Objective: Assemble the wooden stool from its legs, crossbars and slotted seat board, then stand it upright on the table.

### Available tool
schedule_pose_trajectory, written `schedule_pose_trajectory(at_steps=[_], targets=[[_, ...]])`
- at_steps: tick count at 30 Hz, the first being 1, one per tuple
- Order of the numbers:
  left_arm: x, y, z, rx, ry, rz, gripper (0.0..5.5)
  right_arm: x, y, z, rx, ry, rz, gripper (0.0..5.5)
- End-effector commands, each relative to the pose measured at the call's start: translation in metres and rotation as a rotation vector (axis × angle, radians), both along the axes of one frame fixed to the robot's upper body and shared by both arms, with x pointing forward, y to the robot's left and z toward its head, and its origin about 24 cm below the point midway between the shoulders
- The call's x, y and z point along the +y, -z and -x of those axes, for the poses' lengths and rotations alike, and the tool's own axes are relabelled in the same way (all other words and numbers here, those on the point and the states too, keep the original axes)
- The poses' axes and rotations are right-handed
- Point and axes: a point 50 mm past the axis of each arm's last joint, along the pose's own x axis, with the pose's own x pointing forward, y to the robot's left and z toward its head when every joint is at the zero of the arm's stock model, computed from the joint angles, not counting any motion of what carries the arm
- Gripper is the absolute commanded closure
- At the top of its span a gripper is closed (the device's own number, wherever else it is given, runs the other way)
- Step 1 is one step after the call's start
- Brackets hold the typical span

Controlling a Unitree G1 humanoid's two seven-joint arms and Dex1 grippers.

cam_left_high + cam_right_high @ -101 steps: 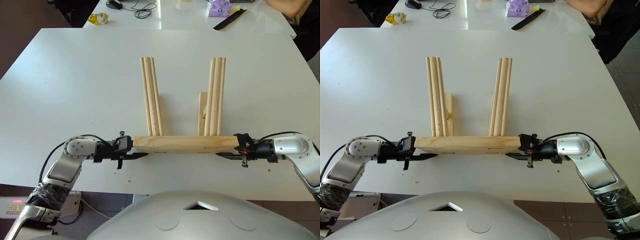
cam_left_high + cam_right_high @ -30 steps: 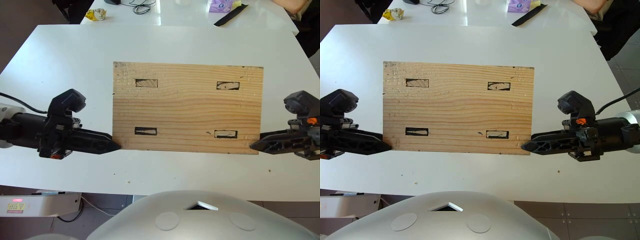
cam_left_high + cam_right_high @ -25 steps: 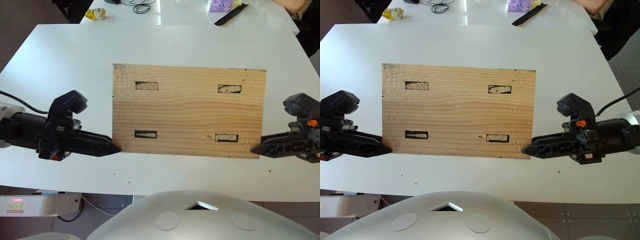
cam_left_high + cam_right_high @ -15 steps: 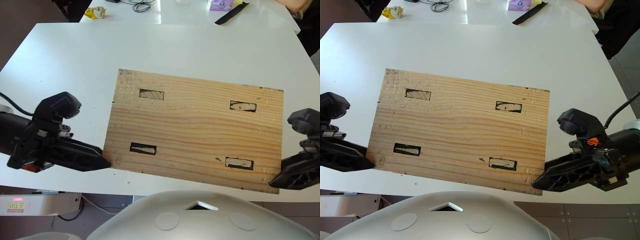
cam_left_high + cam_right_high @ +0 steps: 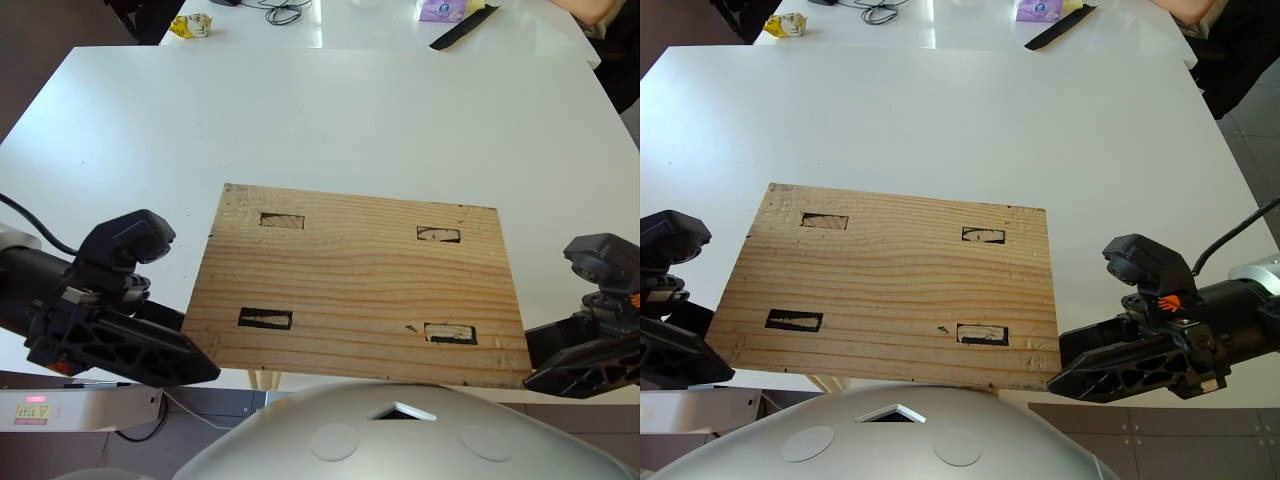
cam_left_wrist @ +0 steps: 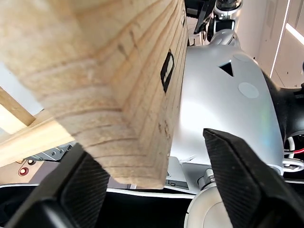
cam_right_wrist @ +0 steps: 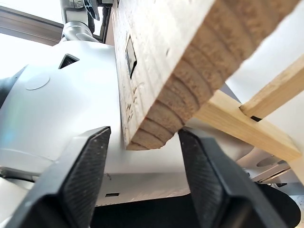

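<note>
**Wooden seat board at the near table edge, a gripper on each near corner**

So the seat board (image 5: pixel 360 290) is face up with all four slots (image 5: pixel 282 220) showing. It's low in the head view and a little skewed to the white table (image 5: pixel 350 110). Its near long edge runs about level with the table's near edge, so there's basically no margin on that side. The far side is the opposite story. A wide stretch of white tabletop lies between the board's far edge and the table's far edge. There's a fair strip of white to the left and right as well.

The left gripper (image 5: pixel 200 368) is at the near left corner and the right gripper (image 5: pixel 1060 378) is at the near right corner. On the wrist cams both are spread wide, with the board's corner sitting in the gap rather than pinched. On the left, one of the black fingers (image 6: pixel 71 194) is right up against the corner and the other is apart from it. The right one's pads (image 7: pixel 85 180) bracket the corner more closely.

Wooden bars (image 7: pixel 247 127) of the frame show under the board. Can't tell if anything under there touches the table.

A second table (image 5: pixel 380 30) with a yellow wrapper (image 5: pixel 195 26) is well beyond the far edge.
</note>
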Motion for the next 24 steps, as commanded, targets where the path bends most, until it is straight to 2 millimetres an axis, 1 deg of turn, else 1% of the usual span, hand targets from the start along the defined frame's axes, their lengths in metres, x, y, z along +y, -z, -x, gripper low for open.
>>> schedule_pose_trajectory(at_steps=[1,3,5,8,11,15,20,22,24], targets=[[0.008,0.016,-0.004,-0.05,-0.062,-0.052,1.52,-0.001,0.002,-0.005,-0.082,0.064,0.015,2.21],[0.009,0.03,0.003,-0.071,-0.044,-0.079,1.5,-0.001,0.003,-0.009,-0.132,0.101,0.03,1.89],[0.005,0.044,0.015,-0.114,-0.002,-0.106,1.5,-0.002,0.003,-0.015,-0.166,0.129,0.034,1.53],[0.005,0.058,0.026,-0.157,-0.009,-0.129,1.5,0.0,0.004,-0.019,-0.201,0.144,0.039,1.06],[0.012,0.061,0.025,-0.209,-0.056,-0.135,1.5,-0.003,0.004,-0.02,-0.205,0.165,0.044,1.06],[0.017,0.063,0.025,-0.263,-0.055,-0.16,1.5,-0.011,0.002,-0.021,-0.198,0.208,0.047,1.06],[0.018,0.069,0.037,-0.276,0.0,-0.153,1.5,-0.032,-0.002,-0.018,-0.176,0.29,0.069,1.06],[0.017,0.074,0.041,-0.297,0.005,-0.16,1.5,-0.039,0.001,-0.013,-0.17,0.291,0.101,1.06],[0.016,0.079,0.043,-0.326,0.004,-0.165,1.5,-0.041,0.009,-0.006,-0.159,0.276,0.142,1.06]])
